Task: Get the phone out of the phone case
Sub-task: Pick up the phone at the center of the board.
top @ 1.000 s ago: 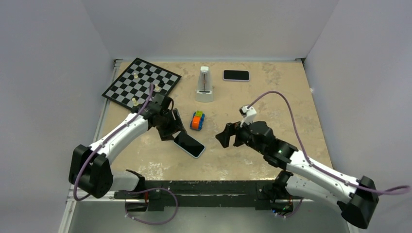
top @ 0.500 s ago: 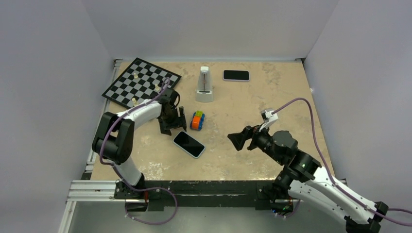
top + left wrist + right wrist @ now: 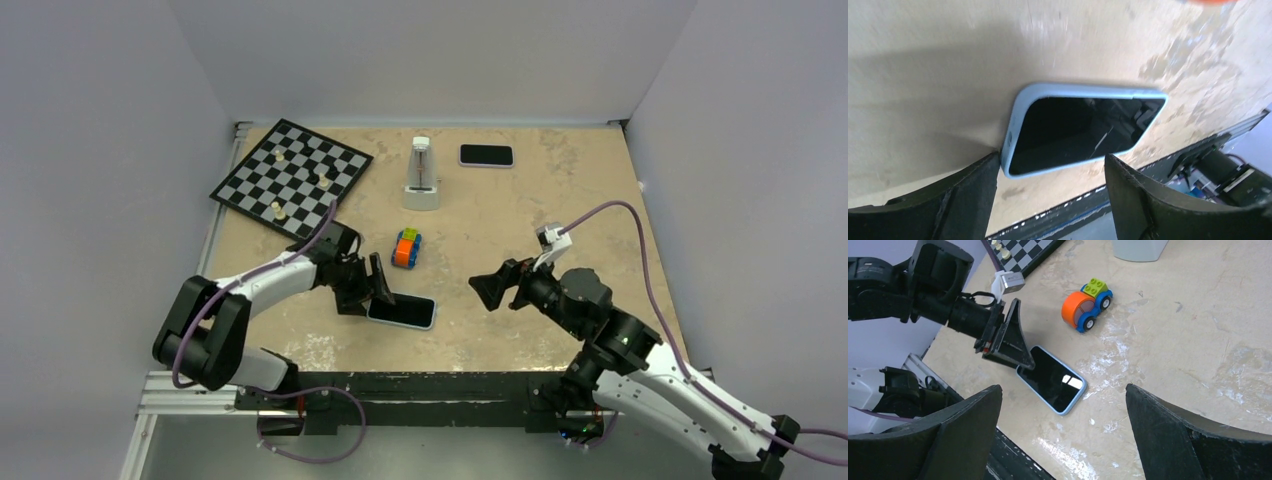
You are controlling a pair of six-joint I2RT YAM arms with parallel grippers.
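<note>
The phone in its light blue case [image 3: 403, 311] lies screen up on the table near the front edge. It also shows in the left wrist view [image 3: 1083, 127] and the right wrist view [image 3: 1053, 380]. My left gripper [image 3: 370, 291] is open at the phone's left end. In its wrist view [image 3: 1050, 160] the jaws straddle that end, and the left finger [image 3: 970, 195] touches the case corner. My right gripper [image 3: 494, 290] is open and empty, raised to the right of the phone, which lies between its fingers in its wrist view [image 3: 1063, 389].
A toy car [image 3: 406, 248] stands just behind the phone. A metronome [image 3: 422, 175], a second phone [image 3: 486, 155] and a chessboard [image 3: 290, 170] with pieces are at the back. The black front rail [image 3: 420, 385] runs close to the phone.
My left gripper swung away from the phone and back, ending lower at its left end. The phone turned flatter and slid toward the front right. My right gripper drew back to the right.
</note>
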